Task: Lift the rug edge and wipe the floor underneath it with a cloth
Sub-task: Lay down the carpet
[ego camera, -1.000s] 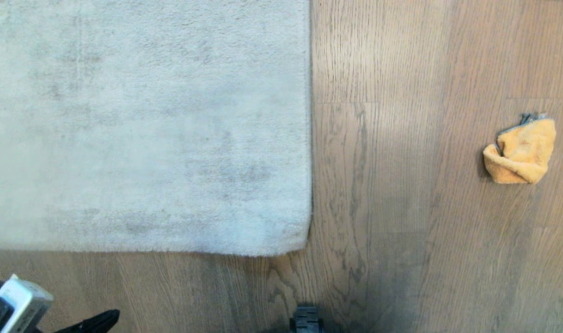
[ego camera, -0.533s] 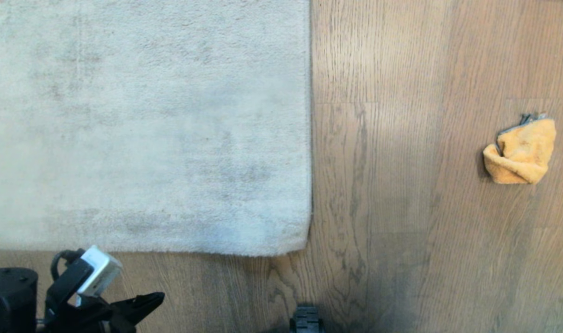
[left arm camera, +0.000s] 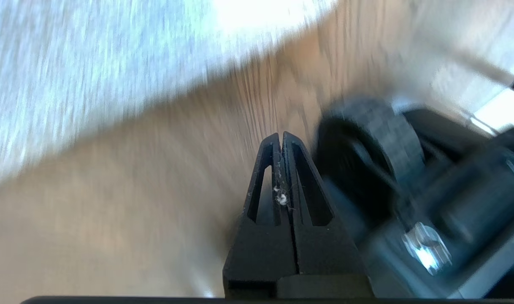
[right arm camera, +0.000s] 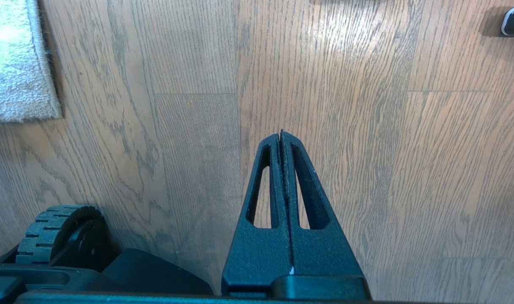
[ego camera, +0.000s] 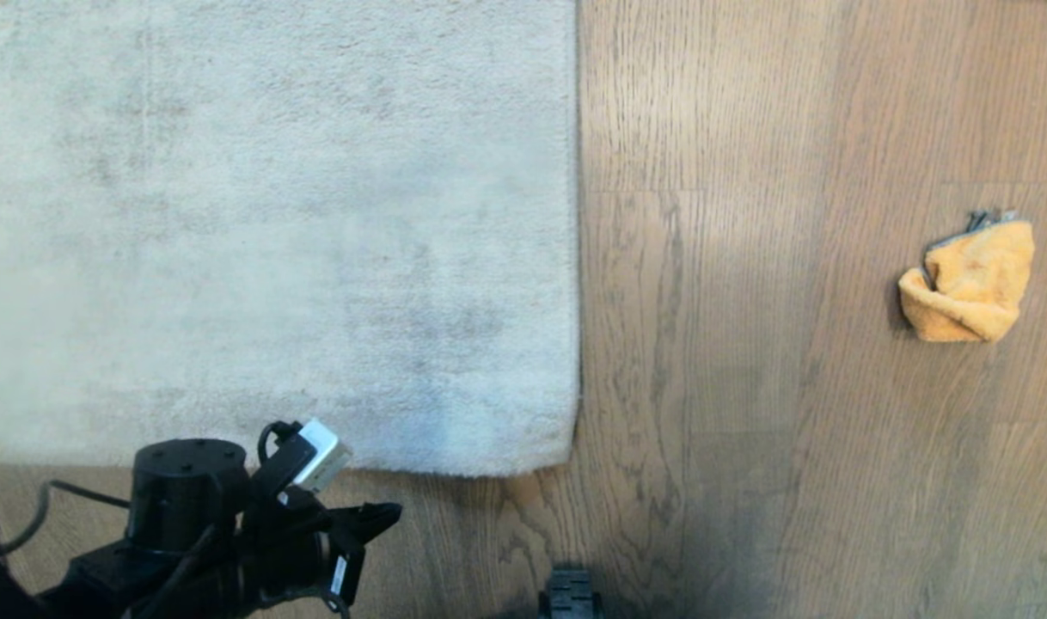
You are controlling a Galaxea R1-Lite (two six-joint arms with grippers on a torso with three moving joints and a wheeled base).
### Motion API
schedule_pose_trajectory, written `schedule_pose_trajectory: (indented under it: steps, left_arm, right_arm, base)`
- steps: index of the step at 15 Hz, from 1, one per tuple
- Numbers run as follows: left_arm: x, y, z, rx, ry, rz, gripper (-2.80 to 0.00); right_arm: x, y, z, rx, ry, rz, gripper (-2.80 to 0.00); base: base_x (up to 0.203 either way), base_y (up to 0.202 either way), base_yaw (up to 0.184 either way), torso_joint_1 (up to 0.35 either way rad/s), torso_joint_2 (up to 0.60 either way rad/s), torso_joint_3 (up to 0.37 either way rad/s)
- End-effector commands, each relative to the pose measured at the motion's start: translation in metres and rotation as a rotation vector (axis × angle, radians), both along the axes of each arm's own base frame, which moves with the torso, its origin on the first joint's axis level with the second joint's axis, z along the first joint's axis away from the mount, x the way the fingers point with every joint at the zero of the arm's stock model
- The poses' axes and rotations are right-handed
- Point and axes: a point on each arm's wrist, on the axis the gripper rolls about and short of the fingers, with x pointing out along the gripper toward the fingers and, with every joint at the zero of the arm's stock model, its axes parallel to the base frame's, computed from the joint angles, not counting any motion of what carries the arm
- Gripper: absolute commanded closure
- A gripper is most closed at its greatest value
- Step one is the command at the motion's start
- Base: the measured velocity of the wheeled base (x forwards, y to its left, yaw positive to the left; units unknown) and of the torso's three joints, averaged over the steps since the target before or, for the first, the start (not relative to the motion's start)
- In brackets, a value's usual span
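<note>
The left gripper, fingers closed and empty, hovers above the floor just near of the rug edge, so it must open to lift it; the cloth lies untouched far right, the right gripper closed too.

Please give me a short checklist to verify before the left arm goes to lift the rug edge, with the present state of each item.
1. Rug edge lies flat on the floor, not lifted: ok.
2. Left gripper is over bare floor near the rug's corner, touching nothing: ok.
3. Left gripper is ready to take the edge: not ok, its jaws are shut and empty.
4. Cloth is within view, crumpled on the floor far to the right: ok.
5. Right gripper holds the cloth: not ok, it is shut and empty above bare floor.
6. Dirt under the rug: cannot tell, it is hidden.
</note>
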Motion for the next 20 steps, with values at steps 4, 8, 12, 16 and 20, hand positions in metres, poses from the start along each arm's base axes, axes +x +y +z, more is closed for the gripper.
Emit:
schedule_pose_trajectory:
  steps: [4, 8, 12, 16, 20]
  left_arm:
    - [0.034, -0.041, -0.03, -0.112, -0.091, -0.066, 0.0]
    - [0.059, -0.073, -0.027, -0.23, -0.124, -0.085, 0.0]
    - [0.072, -0.083, -0.045, -0.205, -0.105, -0.096, 0.0]
    - [0.073, -0.084, -0.059, -0.104, -0.077, -0.135, 0.0]
    - [0.088, -0.091, -0.064, -0.018, -0.131, -0.164, 0.0]
  right_arm:
    - [0.0, 0.0, 0.0, -0.001, 0.001, 0.0, 0.0]
    - [0.0, 0.0, 0.0, -0.001, 0.001, 0.0, 0.0]
    - [0.0, 0.0, 0.0, -0.001, 0.001, 0.001, 0.0]
    - [0.0, 0.0, 0.0, -0.001, 0.001, 0.001, 0.0]
    - [0.0, 0.0, 0.0, -0.001, 0.001, 0.001, 0.0]
  base:
    - [0.0, 0.0, 0.0, 0.0, 0.0, 0.0]
    - [0.0, 0.0, 0.0, 0.0, 0.0, 0.0]
    - [0.0, 0.0, 0.0, 0.0, 0.0, 0.0]
    - [0.0, 0.0, 0.0, 0.0, 0.0, 0.0]
    - [0.0, 0.0, 0.0, 0.0, 0.0, 0.0]
